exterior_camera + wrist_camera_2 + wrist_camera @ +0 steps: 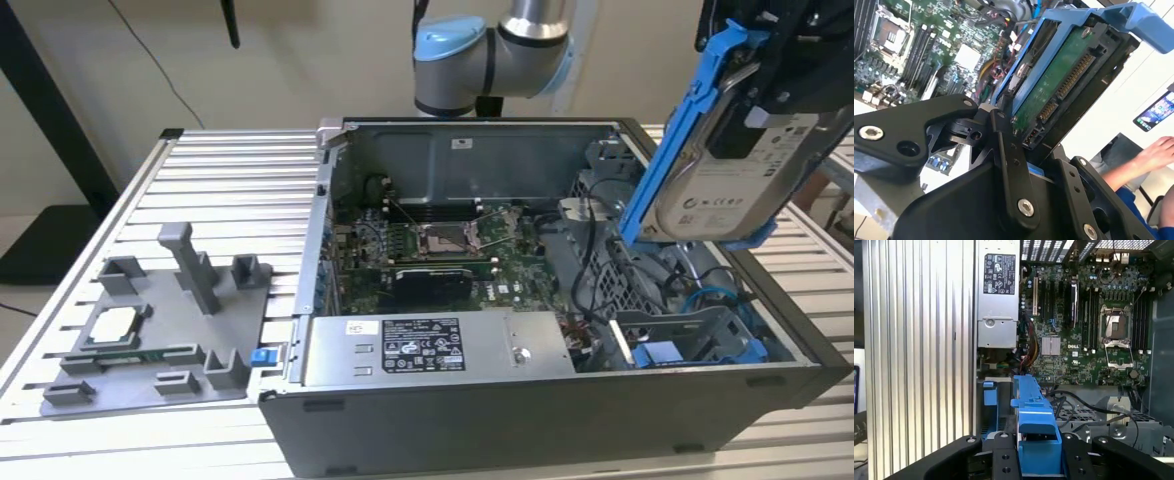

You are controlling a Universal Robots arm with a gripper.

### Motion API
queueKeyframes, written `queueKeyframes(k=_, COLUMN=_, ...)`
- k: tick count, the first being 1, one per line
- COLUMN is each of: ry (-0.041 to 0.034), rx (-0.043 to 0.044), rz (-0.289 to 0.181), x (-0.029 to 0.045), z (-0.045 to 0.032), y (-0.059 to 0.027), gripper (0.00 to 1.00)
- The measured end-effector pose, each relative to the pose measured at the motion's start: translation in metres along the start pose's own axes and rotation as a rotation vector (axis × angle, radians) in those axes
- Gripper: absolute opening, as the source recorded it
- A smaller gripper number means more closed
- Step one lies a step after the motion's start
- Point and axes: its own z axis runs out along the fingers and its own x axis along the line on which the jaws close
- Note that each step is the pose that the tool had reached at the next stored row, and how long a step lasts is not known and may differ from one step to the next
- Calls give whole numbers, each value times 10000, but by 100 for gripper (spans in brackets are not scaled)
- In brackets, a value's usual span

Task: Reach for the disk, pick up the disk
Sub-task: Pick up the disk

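The disk, a silver hard drive with a white label in a bright blue carrier frame, hangs tilted in the air above the open computer case, at the exterior view's upper right. My gripper is shut on its upper end. In the second wrist view the disk shows its green circuit board and connector, with black fingers clamped on either side. The blue carrier of the disk sits between the black fingers in the first wrist view.
The case holds a motherboard, a grey power supply box and a blue drive bay with cables. A grey fixture plate with a small chip lies at the exterior view's left. A person's hand rests beside the table.
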Motion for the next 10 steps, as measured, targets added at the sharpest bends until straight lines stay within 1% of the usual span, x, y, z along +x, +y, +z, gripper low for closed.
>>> queueKeyframes(k=2, ry=0, rx=0, rz=9, x=40, z=11, y=-11, gripper=0)
queueKeyframes(k=4, ry=0, rx=0, rz=13, x=68, z=26, y=-39, gripper=0)
queueKeyframes(k=10, ry=0, rx=1, rz=17, x=135, z=75, y=-172, gripper=0)
